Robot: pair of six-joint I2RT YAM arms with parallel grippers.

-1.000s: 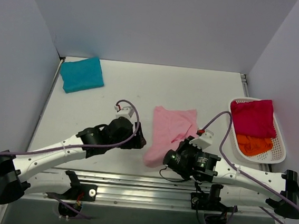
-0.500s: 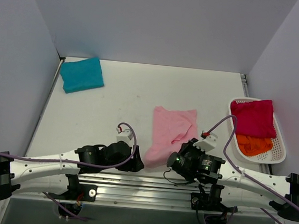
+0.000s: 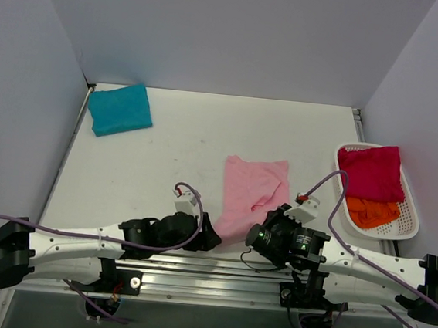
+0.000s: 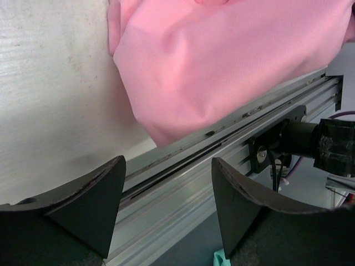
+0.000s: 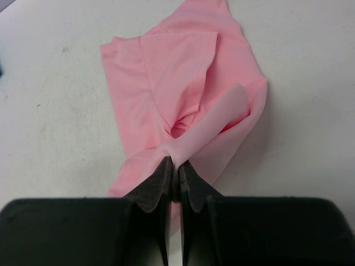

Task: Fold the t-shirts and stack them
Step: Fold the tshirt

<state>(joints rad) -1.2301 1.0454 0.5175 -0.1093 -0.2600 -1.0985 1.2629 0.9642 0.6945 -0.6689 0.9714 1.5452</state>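
The light pink t-shirt (image 3: 252,189) lies crumpled in the middle of the table; it also shows in the right wrist view (image 5: 177,94) and the left wrist view (image 4: 222,61). My right gripper (image 5: 177,166) is shut on a bunched fold at its near edge. My left gripper (image 4: 166,188) is open and empty at the near table edge, just left of the shirt's near corner, over the metal rail. The teal-blue t-shirt (image 3: 119,109) lies folded at the far left. The magenta-red t-shirt (image 3: 370,171) and the orange t-shirt (image 3: 371,212) sit in the basket.
A white basket (image 3: 411,217) stands at the right edge of the table. An aluminium rail (image 3: 217,268) runs along the near edge; it also shows in the left wrist view (image 4: 222,166). Grey walls close in the left, back and right.
My left gripper has moved nearer and to the right, down to the near table edge beside the pink shirt's corner. My right gripper has stayed in place with the cloth.
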